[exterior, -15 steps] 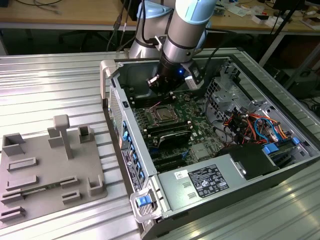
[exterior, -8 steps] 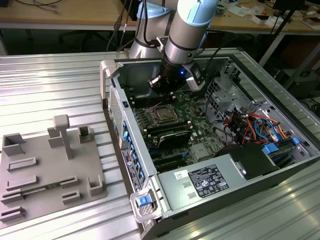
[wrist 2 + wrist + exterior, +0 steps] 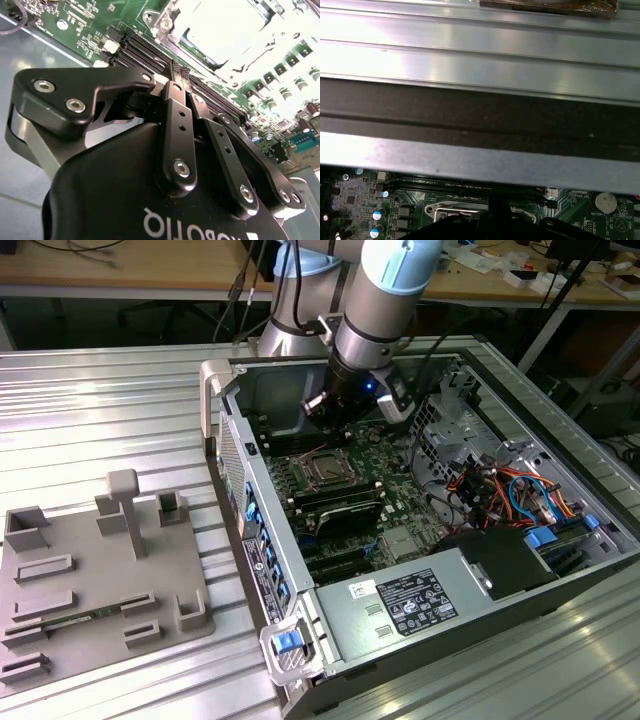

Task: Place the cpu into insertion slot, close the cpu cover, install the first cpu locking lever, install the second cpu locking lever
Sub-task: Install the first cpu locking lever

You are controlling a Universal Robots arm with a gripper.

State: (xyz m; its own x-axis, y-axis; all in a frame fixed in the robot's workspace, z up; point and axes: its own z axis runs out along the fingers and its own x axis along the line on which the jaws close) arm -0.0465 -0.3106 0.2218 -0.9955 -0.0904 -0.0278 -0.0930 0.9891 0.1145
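Resting on the ribbed metal tabletop (image 3: pixel 100 400), an open computer case (image 3: pixel 270 540) lies on its side with the green motherboard (image 3: pixel 395 455) facing up. The arm (image 3: pixel 385 290) reaches down into it. The hand (image 3: pixel 180 71) hangs low over the board near the insertion slot (image 3: pixel 325 468), fingertips pressed together with nothing visible between them. The cpu cover (image 3: pixel 165 20) lies flat on the slot, framing the cpu (image 3: pixel 225 25).

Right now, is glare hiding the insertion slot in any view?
Second wrist view: glare bleaches the insertion slot white beyond the claw. First wrist view: bright sheen on the ribbed metal surface, slot dim. Exterior view: even light, slot plain.
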